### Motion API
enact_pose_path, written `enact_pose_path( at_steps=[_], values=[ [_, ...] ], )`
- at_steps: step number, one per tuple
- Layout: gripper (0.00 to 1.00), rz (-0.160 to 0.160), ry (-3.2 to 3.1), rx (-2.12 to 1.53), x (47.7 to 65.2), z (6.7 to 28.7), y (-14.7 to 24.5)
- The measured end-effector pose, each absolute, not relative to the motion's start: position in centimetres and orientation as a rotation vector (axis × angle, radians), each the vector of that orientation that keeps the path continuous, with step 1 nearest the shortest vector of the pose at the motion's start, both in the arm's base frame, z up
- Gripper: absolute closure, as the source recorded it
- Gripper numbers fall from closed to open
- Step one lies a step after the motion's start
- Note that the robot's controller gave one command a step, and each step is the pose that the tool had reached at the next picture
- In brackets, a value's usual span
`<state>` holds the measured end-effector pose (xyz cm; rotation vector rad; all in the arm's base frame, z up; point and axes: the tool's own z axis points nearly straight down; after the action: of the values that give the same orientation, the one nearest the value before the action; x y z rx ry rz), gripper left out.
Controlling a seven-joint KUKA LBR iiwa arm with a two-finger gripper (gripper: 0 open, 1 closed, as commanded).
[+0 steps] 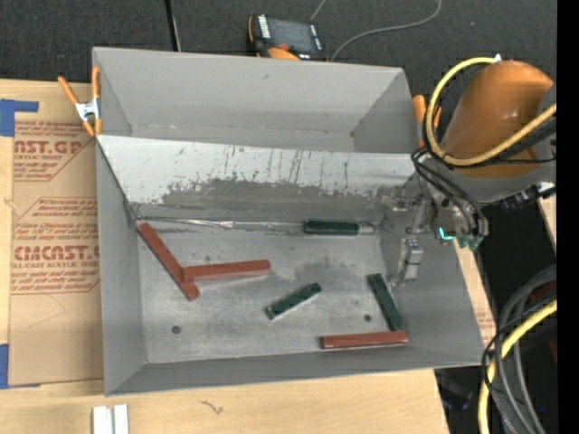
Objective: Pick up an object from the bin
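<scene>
Where the arm reaches in from the right of the frame, the gripper (409, 265) hangs low at the right side of the grey bin (271, 107), close to its right wall; whether it is parted or closed up cannot be made out. Nearest to it is a dark green bar (385, 303), slim and flat with straight edges. It lies on the bin floor just below and left of the gripper, slanting toward the lower right. A short red-brown bar (364, 339) lies just below it. A second green bar (292, 301) lies near the centre. At left, a slanting red-brown bar (163, 253) meets a level red-brown bar (231, 268).
</scene>
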<state>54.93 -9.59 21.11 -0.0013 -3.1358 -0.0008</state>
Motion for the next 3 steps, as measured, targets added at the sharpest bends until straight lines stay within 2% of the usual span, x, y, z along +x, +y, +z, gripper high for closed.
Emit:
enact_pose_path(
  at_steps=[1,2,3],
  values=[
    [0.0,-0.005,-3.13,0.129,51.0,9.3,-4.7],
    [0.0,-0.004,-3.12,0.361,52.5,6.9,0.9],
    [1.0,-0.001,-3.122,0.357,52.5,7.0,0.7]
  ],
)
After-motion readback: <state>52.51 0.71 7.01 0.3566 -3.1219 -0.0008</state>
